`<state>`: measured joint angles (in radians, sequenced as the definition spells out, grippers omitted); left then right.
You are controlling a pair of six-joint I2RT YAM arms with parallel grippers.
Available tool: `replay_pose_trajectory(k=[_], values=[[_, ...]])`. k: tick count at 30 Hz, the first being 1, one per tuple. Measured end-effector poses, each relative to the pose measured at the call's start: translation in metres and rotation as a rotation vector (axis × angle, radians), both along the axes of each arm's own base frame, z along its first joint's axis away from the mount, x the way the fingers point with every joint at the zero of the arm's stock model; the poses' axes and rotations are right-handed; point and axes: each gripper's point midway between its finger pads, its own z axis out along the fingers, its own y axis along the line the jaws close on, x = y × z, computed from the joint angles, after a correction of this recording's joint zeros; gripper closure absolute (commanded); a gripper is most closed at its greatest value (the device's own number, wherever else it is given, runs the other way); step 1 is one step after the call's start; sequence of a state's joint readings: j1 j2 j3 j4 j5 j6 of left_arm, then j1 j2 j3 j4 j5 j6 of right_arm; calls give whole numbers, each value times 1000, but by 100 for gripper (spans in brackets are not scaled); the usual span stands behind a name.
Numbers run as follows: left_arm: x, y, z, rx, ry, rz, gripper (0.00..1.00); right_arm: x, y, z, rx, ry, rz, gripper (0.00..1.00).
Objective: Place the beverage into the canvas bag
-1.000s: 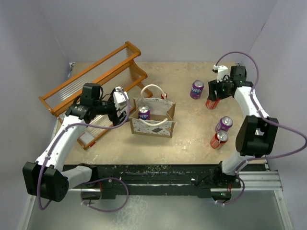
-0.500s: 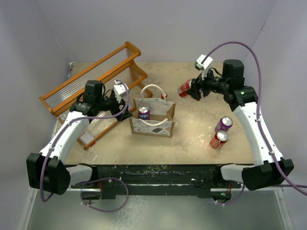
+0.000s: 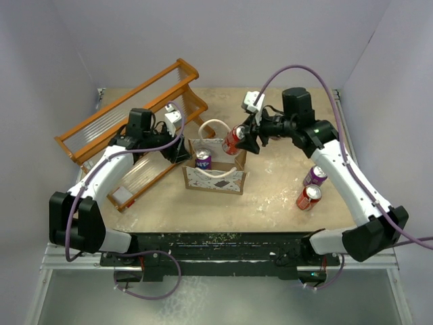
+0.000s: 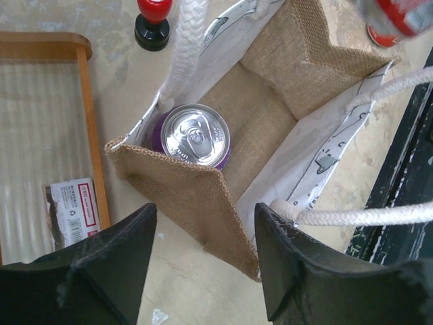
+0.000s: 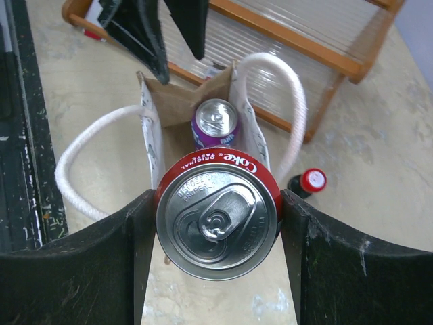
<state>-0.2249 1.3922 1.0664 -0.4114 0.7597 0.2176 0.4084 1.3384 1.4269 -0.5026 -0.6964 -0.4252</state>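
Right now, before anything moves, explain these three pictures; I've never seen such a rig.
Two white robot arms are bolted at the near edge of a tan table. One picture looks down from above; the others come from a camera on each wrist. The right gripper clamps a red cola can at the open top of the tan-brown canvas bag with white rope handles, where a purple can stands inside. The left gripper, fingers apart, hovers at the bag's corner. Also there: an orange-brown wooden rack, a spare purple can, a spare red can, a small red-capped bottle.
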Motion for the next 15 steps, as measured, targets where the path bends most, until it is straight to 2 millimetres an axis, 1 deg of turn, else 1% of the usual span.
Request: replay_pose_trajectory(k=[4,7,12,15], values=[[3,-2,-5,-10,35,19,44,1,23,-16,-20,16,51,100],[5,-3,-6,-20,50,31,45,2,38,-33,-42,31,75,100],[7,-8,-8,-32,70,35,46,2,56,-60,-78,71,106,100],[7,-9,-9,-39,76,37,46,0,64,-69,-86,85,125,100]])
